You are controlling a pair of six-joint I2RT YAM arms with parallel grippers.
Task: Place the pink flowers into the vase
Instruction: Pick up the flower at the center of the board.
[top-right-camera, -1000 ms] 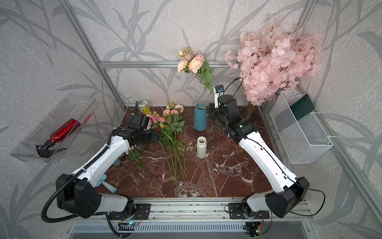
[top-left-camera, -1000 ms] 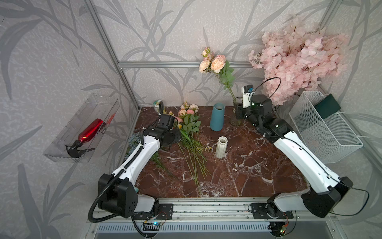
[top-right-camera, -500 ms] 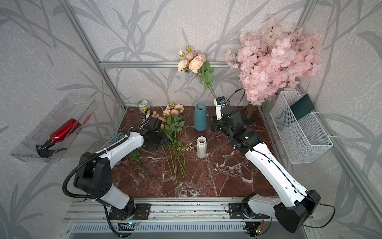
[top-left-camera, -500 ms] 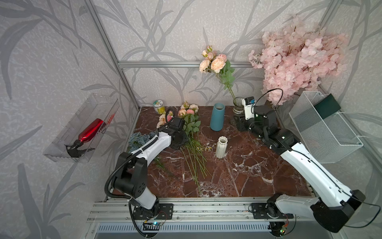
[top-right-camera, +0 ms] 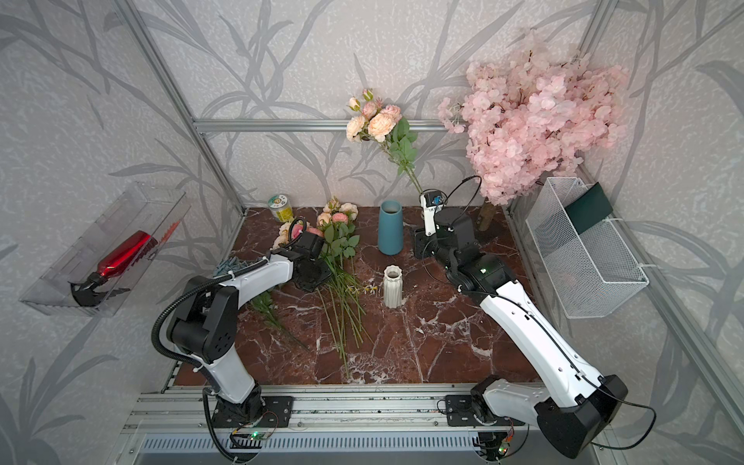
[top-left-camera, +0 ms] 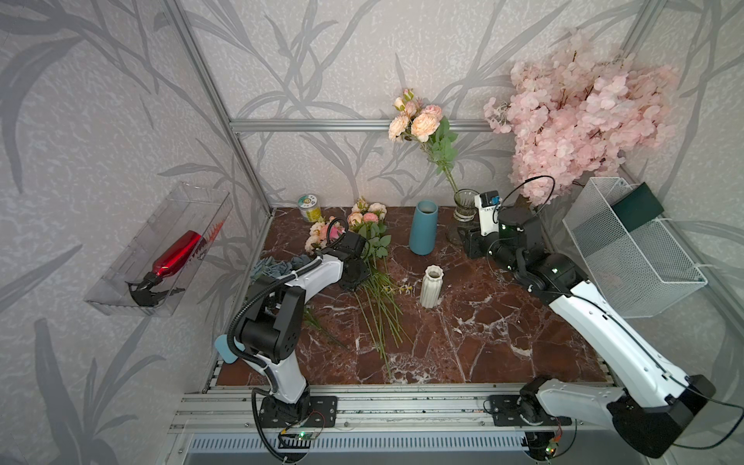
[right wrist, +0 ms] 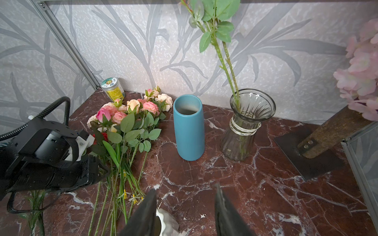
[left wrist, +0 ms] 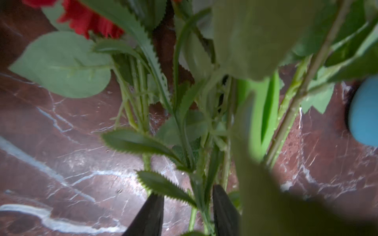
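The pink flowers (top-left-camera: 364, 219) lie bundled on the marble table (top-left-camera: 503, 322) beside the blue vase (top-left-camera: 422, 233), one spray (top-left-camera: 422, 122) stands in the glass vase (top-left-camera: 465, 203), the left gripper (left wrist: 187, 192) straddles the bundle's stems with clamping not determinable, and the right gripper (right wrist: 185, 187), near the glass vase, has its fingers apart and empty.

The pink flowers (top-left-camera: 364, 223) lie flat in a loose bunch at about 10 o'clock on the tabletop (top-left-camera: 503, 322). Their salmon, peach and cream heads point toward 12 o'clock, and the long green stems fan toward 6 o'clock. 1 more spray (top-left-camera: 418, 120) stands in the glass vase (top-left-camera: 463, 204) at about 1 o'clock, leaning toward 11 o'clock. That vase is upright, ribbed and clear grey, with a pale band round its neck.
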